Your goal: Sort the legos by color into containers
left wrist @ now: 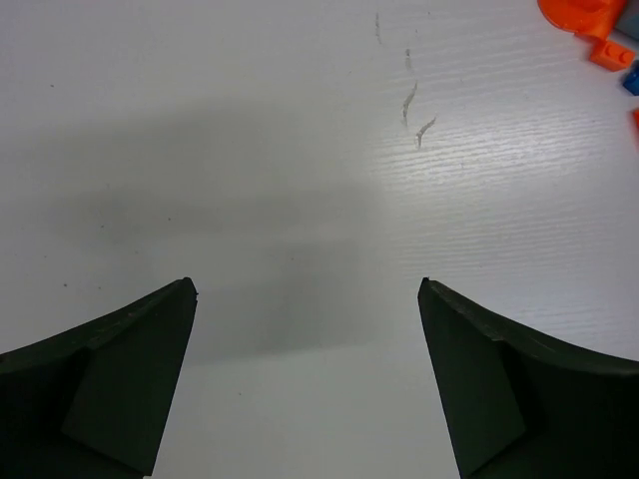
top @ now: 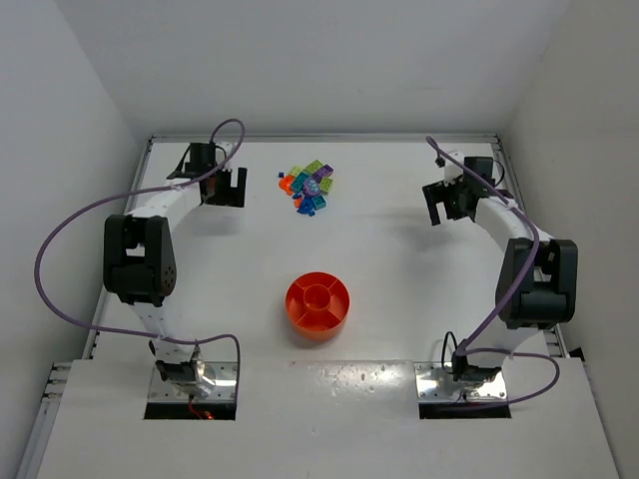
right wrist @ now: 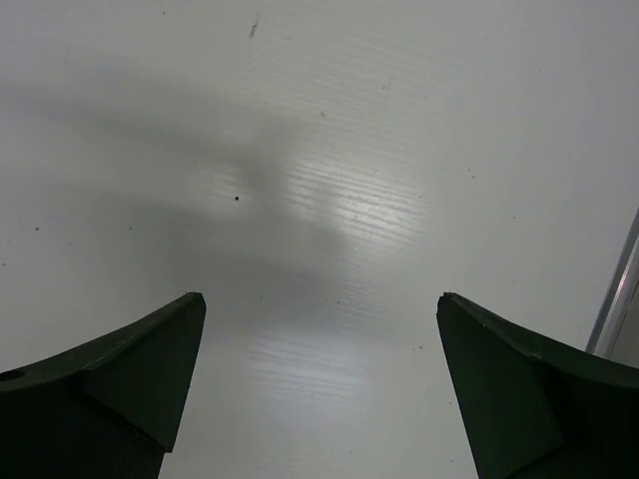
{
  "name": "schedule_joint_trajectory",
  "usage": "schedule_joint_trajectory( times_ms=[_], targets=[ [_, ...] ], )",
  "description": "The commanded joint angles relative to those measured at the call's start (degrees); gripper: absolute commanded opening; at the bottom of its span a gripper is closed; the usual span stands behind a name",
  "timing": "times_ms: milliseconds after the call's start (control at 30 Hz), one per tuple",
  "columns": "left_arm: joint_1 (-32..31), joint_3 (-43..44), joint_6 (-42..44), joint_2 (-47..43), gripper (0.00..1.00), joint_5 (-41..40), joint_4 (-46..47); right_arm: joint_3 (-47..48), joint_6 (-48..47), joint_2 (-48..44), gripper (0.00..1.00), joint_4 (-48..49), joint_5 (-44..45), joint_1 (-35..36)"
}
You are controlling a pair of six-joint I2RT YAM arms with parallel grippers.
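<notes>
tray [top: 318, 302]: round, orange plastic, compartments seen bare | legos [top: 309, 188]: glossy heap on white bench [top: 399, 259] | left gripper [left wrist: 308, 291], right gripper [right wrist: 321, 297]: jaws spread wide, nothing held

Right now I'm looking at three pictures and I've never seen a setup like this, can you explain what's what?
The overhead picture shows two robot arms bolted at the near edge of a white table. The other two pictures come from cameras on their wrists, looking down past each arm's own dark fingers. The left gripper and the right gripper are both open and hold nothing. At the far side lies a pile of small coloured legos. Nearer the arms sits a round orange tray with compartments, apparently empty. The left wrist picture catches a few orange pieces in its corner.
</notes>
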Motion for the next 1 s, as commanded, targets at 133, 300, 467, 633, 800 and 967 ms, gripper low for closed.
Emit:
schedule_joint_trajectory(
  times_ms=[133,300,467,633,800,967],
  targets=[
    [-0.63,7.12,3.69,-4.0,1.0,-0.63,2.63,0.03,0.52,-3.66,1.0,2.6,2.17,0.16],
    [-3.09,7.66,9.05,-5.15,1.0,1.73,6.4,2.74,-1.14,-2.96,1.0,-0.3,-0.28,0.16],
    [-5.03,8.98,11.4,-3.84,1.0,5.76,4.93,6.17,-2.99,-0.5,1.0,-4.52,-5.29,0.16],
    [-7.14,11.08,13.89,-0.85,0.98,8.06,2.72,9.25,-1.6,2.31,1.0,-4.53,-13.72,0.69],
    [-7.67,15.99,13.36,4.85,0.78,7.45,1.5,14.08,0.96,7.15,0.89,-5.23,-15.76,0.69],
    [-8.2,20.93,9.76,9.79,0.56,13.59,-1.49,16.11,0.96,9.78,0.85,-5.23,-15.76,1.92]
  ],
)
